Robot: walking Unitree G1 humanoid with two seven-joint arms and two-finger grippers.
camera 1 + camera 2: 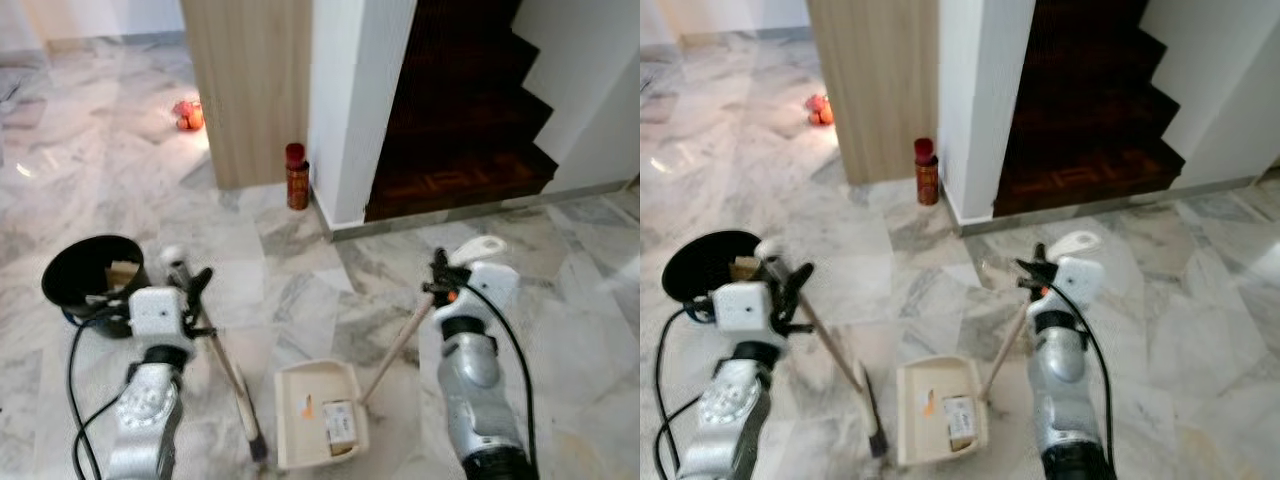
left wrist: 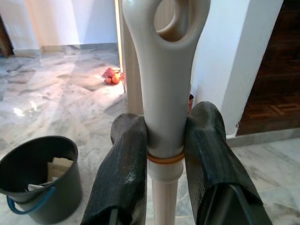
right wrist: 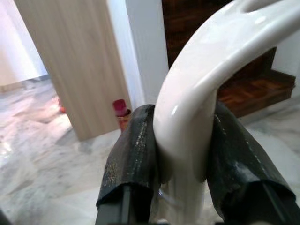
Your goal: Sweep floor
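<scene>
My left gripper (image 1: 185, 283) is shut on the cream handle of a broom (image 1: 228, 372), whose shaft slants down to a dark head on the marble floor. In the left wrist view both black fingers (image 2: 123, 173) clamp the broom handle (image 2: 164, 93) just below its hanging loop. My right gripper (image 1: 440, 280) is shut on the curved white handle of a long-handled dustpan (image 1: 318, 412). The cream pan rests on the floor between my arms and holds a paper scrap and a small box. The right wrist view shows the fingers (image 3: 132, 164) pressed on the dustpan handle (image 3: 197, 103).
A black bucket (image 1: 92, 278) with paper scraps stands at my left. Ahead are a wooden panel (image 1: 250, 90), a white pillar (image 1: 350, 110) and dark wooden stairs (image 1: 460, 120). A red bottle (image 1: 296, 177) stands at the panel's foot; an orange-red object (image 1: 188, 115) lies farther back.
</scene>
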